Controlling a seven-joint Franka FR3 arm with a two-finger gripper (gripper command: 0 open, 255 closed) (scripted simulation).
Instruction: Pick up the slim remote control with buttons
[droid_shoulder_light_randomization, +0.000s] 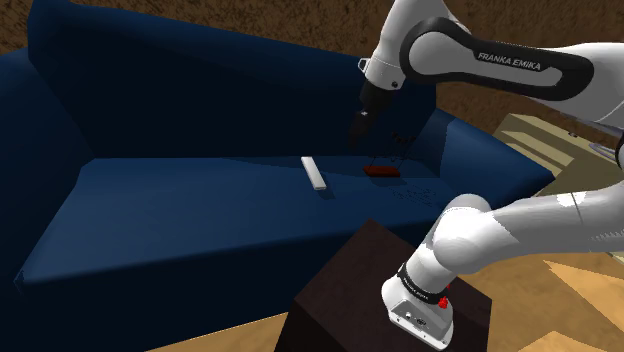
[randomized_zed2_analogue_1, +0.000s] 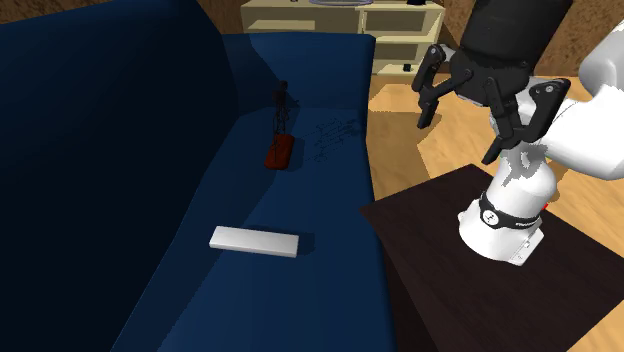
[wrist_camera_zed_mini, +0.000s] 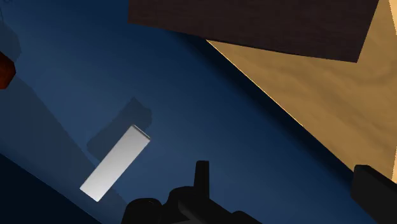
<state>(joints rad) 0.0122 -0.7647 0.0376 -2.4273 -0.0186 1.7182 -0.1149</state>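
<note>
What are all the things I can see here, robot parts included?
sofa: one, dark blue, beside the stand.
remote control: one, white, lying flat on the sofa seat.
flat object: one, dark red, further along the seat, near the sofa's arm.
wiry object: one, dark, on the seat beside the red one; too dim to identify.
shelf unit: one, pale yellow, beyond the sofa's end.
floor: light wood, beside the sofa.
stand: one, dark brown box, by the sofa's front.
arm: one, white with dark joints, rising from the stand.
tool: one, black, open, holding nothing, raised clear of the remote control.
</note>
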